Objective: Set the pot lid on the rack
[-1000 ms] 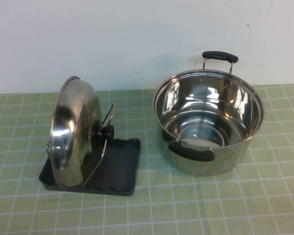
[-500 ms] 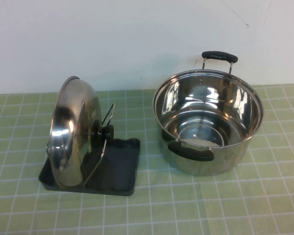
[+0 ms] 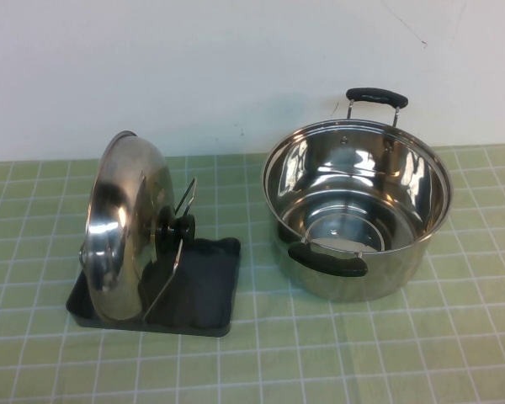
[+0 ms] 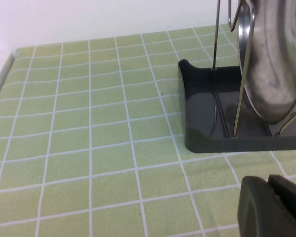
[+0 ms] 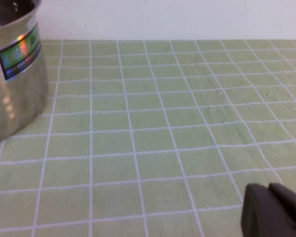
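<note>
The shiny steel pot lid (image 3: 124, 225) stands on edge in the black rack (image 3: 204, 290), leaning between the wire prongs (image 3: 175, 252), its black knob (image 3: 181, 227) facing the pot. The lid (image 4: 278, 64) and rack (image 4: 207, 123) also show in the left wrist view. Neither arm shows in the high view. My left gripper (image 4: 269, 190) is shut and empty, well above the mat beside the rack. My right gripper (image 5: 269, 195) is shut and empty, over bare mat away from the pot.
A deep steel pot (image 3: 358, 210) with two black handles stands open to the right of the rack; its side shows in the right wrist view (image 5: 12, 74). A green checked mat (image 3: 320, 362) covers the table. A white wall stands behind.
</note>
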